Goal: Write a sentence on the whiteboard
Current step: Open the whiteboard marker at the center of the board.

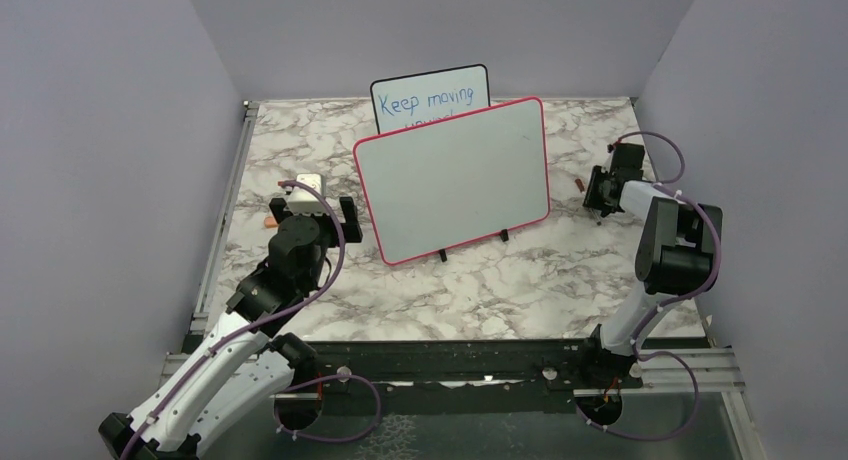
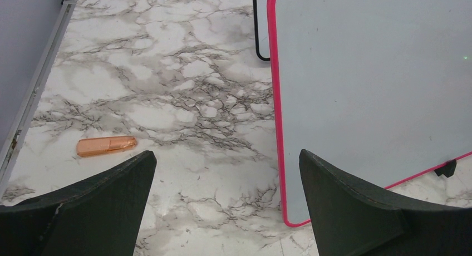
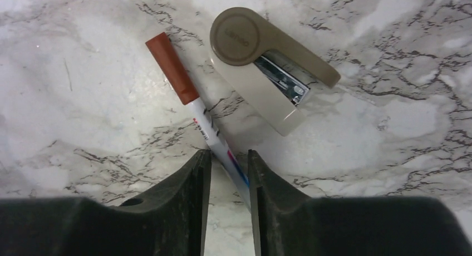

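The whiteboard (image 1: 455, 180) with the pink-red frame stands tilted on black feet mid-table; its face is blank and no brownish-red sentence shows on it. It also fills the right of the left wrist view (image 2: 378, 89). My left gripper (image 1: 312, 212) is open and empty, just left of the board's lower left corner (image 2: 228, 161). My right gripper (image 1: 598, 205) sits low at the table's right side. Its fingers are closing around the white barrel of a marker (image 3: 195, 100) with a brown-red cap, which lies slanted on the table (image 3: 229, 156).
A smaller black-framed board (image 1: 430, 98) with blue writing stands behind the whiteboard. An orange cap-like piece (image 2: 106, 146) lies on the marble left of my left gripper. A beige stapler (image 3: 267, 67) lies right beside the marker. Grey walls enclose the table.
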Motion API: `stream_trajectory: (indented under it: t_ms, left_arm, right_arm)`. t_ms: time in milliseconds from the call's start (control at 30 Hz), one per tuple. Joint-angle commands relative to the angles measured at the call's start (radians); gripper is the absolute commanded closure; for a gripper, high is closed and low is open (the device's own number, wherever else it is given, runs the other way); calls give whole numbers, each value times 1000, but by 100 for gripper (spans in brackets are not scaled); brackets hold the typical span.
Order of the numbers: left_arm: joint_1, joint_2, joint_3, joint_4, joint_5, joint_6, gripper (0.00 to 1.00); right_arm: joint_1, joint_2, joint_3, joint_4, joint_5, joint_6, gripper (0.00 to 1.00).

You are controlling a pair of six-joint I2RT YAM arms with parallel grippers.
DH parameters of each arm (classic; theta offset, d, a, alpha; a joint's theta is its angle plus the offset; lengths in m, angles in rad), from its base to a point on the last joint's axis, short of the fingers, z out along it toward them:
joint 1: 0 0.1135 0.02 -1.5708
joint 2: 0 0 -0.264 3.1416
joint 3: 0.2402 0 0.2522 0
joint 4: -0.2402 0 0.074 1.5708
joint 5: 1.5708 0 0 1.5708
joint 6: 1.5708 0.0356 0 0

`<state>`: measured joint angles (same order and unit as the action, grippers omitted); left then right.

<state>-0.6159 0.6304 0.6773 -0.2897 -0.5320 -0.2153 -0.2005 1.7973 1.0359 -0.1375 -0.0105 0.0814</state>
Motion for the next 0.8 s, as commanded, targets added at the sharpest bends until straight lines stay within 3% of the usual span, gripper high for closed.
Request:
stream_trajectory:
  t_ms: [0, 233, 767]
  left_arm:
    - [-2, 2, -4, 29, -17, 13, 1]
    - [-2, -6, -4, 39, -1, 12, 1]
    - [-21, -75, 12, 78, 126, 30, 1]
  right_arm:
    - [-6, 19, 5, -72, -80, -12, 69]
    - [-6, 68, 48, -136, -88, -29, 99]
    - [81, -252, 89, -248, -75, 23, 99]
